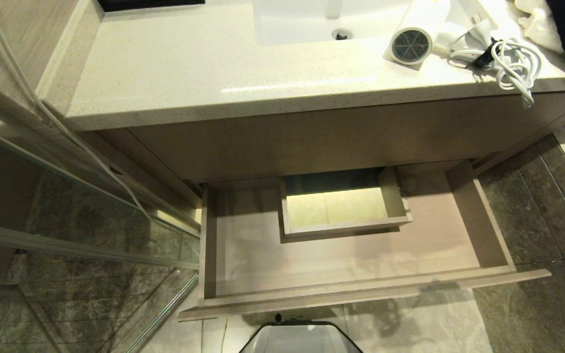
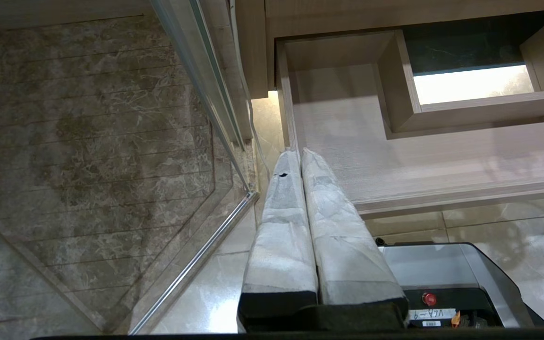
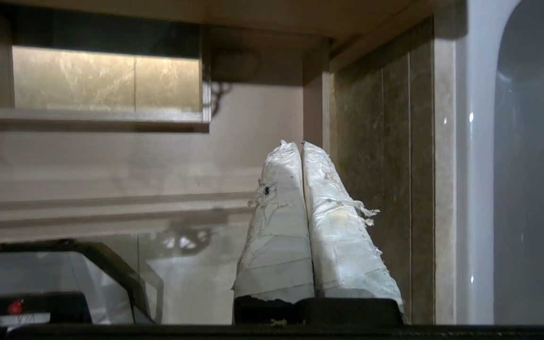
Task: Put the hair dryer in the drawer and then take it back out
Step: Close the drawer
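Hair dryer (image 1: 417, 35) lies on our speckled stone countertop (image 1: 189, 73) beside the white basin (image 1: 302, 24), its bundled cord (image 1: 513, 63) trailing toward the counter's edge. Below the counter, the drawer (image 1: 243, 255) stands pulled out over marble floor tiles (image 1: 547, 314), holding nothing. Our left gripper (image 2: 300, 152) and right gripper (image 3: 292, 144) hang low, fingers pressed together, gripping nothing.

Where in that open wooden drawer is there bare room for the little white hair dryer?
The wide light-wood drawer has a bare floor along its front and left side. The boxed rectangular cut-out takes up the back centre. On the speckled counter, the left is free; the right end is crowded by the small white hair dryer and its bundled white cord.
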{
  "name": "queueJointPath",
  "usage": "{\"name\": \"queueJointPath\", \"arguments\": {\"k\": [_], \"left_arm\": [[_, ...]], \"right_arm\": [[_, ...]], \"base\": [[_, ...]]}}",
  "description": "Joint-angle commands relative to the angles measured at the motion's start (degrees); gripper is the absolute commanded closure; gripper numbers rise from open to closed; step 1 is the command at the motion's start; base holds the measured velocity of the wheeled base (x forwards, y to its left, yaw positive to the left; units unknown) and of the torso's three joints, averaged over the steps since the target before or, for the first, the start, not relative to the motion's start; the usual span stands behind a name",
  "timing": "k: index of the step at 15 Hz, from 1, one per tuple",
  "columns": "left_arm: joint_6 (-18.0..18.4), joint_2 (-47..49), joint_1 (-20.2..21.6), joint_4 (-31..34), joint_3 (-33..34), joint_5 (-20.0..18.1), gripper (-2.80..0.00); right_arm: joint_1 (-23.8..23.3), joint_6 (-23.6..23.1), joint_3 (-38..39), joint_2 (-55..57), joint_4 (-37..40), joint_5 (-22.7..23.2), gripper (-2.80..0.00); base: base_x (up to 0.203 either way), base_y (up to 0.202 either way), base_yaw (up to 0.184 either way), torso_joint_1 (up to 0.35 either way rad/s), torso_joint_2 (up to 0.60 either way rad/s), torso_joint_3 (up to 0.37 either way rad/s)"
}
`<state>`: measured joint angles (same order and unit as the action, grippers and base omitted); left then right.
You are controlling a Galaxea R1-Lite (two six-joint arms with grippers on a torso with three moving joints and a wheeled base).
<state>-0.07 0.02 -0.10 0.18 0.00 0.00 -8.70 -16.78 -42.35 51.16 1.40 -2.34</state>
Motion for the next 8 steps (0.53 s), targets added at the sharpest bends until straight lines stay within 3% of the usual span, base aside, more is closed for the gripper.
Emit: {"name": "queueJointPath", "arguments": {"k": [1,8], "left_arm": [[-0.01,-0.02,0.01,-0.01,0.09,0.0,0.0],[-0.01,-0.02,0.01,-0.01,0.09,0.0,0.0]], "right_arm": [[0.0,0.0,2.54,-1.5,0.0,-0.03,0.0],[0.09,-0.09,7.72,-1.68,-0.35,-0.03,0.0]], "base": [[0.0,0.0,0.0,0.0,0.0,0.0],[0.0,0.0,0.0,0.0,0.0,0.0]]}}
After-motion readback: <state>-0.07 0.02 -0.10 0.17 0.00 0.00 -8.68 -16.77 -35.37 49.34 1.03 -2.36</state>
